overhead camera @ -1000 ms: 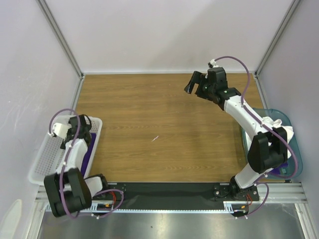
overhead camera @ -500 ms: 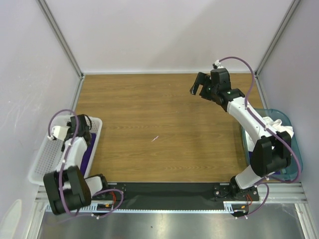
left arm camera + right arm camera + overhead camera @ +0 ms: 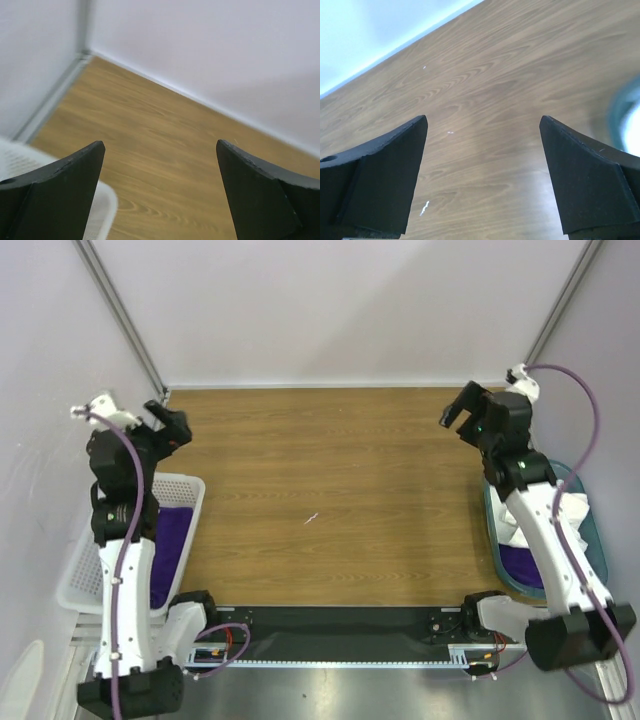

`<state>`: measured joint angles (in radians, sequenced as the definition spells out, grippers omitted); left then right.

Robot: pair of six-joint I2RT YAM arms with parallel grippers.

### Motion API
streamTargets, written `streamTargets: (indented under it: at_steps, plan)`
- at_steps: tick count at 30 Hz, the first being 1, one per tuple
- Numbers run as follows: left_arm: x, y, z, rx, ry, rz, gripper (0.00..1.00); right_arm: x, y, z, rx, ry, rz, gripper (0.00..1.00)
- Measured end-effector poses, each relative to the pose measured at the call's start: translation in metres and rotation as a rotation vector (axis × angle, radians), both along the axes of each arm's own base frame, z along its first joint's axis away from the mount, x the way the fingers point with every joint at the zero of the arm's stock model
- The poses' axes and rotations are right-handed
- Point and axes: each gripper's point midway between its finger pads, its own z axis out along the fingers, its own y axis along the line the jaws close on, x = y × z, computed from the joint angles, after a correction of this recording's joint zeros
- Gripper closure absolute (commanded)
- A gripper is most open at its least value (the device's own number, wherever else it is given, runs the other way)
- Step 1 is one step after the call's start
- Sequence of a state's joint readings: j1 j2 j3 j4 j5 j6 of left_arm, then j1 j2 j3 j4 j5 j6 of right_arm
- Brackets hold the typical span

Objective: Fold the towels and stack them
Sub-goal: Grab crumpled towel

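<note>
A deep-purple towel (image 3: 166, 548) lies in the white perforated basket (image 3: 82, 570) at the left edge. At the right, the teal bin (image 3: 590, 530) holds a white towel (image 3: 572, 510) and another purple towel (image 3: 520, 563). My left gripper (image 3: 166, 423) hangs open in the air above the table's back left corner, beyond the basket. My right gripper (image 3: 458, 407) is open too, raised over the back right of the table, beside the bin. Bare wood and the basket's corner show between the fingers in the left wrist view (image 3: 160, 145), and only bare wood in the right wrist view (image 3: 483, 120).
The wooden table (image 3: 330, 470) is walled on three sides, with metal posts at the back corners. A small white scrap (image 3: 312, 517) lies mid-table, seen also as a scrap (image 3: 424, 207) in the right wrist view. The basket's corner (image 3: 102, 205) and the bin's rim (image 3: 621, 107) edge the wrist views.
The left arm rose from over the basket, lifting its gripper to the back left. The right gripper swung right, from back centre-right toward the back right corner. Both stayed open.
</note>
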<state>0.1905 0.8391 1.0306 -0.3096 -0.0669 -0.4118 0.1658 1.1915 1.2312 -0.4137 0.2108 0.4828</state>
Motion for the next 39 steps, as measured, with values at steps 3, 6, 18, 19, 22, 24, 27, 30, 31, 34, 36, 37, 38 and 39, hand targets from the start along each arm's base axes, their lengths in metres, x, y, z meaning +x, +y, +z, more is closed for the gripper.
streamTargets:
  at_steps: [3,6,18,19,22,24,27,30,31,34,36,37,38,39]
  plan:
    - [0.015,-0.046,0.008,0.047,0.016,-0.224,0.00,-0.029,-0.020,0.015,-0.023,-0.041,-0.072,0.00]
    - [0.026,-0.100,-0.009,0.076,0.075,-0.435,0.00,-0.058,-0.047,0.023,-0.051,-0.061,-0.183,0.00]
    - [0.014,-0.183,-0.088,0.108,0.277,-0.730,0.00,-0.138,-0.224,-0.104,0.052,0.288,-0.828,0.00]
    - [0.014,-0.186,-0.091,0.111,0.286,-0.738,0.00,-0.142,-0.229,-0.119,0.065,0.326,-0.845,0.00]
    - [0.011,-0.194,-0.098,0.120,0.302,-0.765,0.00,-0.144,-0.232,-0.148,0.083,0.396,-0.857,0.00]
    - [0.010,-0.195,-0.100,0.121,0.309,-0.771,0.00,-0.140,-0.235,-0.157,0.088,0.402,-0.856,0.00]
    - [0.011,-0.196,-0.103,0.122,0.318,-0.772,0.00,-0.131,-0.239,-0.165,0.095,0.391,-0.856,0.00]
    - [0.013,-0.197,-0.109,0.121,0.336,-0.773,0.00,-0.125,-0.243,-0.177,0.097,0.392,-0.859,0.02]
    - [0.014,-0.197,-0.111,0.120,0.343,-0.773,0.00,-0.124,-0.244,-0.182,0.097,0.398,-0.860,0.02]
    - [0.017,-0.198,-0.122,0.121,0.376,-0.775,0.00,-0.121,-0.246,-0.194,0.099,0.410,-0.863,0.10]
    - [0.018,-0.198,-0.130,0.119,0.403,-0.776,0.00,-0.118,-0.248,-0.198,0.098,0.409,-0.862,0.16]
    - [0.018,-0.198,-0.133,0.117,0.417,-0.776,0.00,-0.117,-0.249,-0.200,0.098,0.406,-0.863,0.18]
    - [0.018,-0.198,-0.136,0.117,0.427,-0.777,0.00,-0.115,-0.250,-0.201,0.097,0.404,-0.864,0.24]
    - [0.018,-0.198,-0.138,0.116,0.433,-0.776,0.00,-0.114,-0.251,-0.201,0.093,0.402,-0.864,0.30]
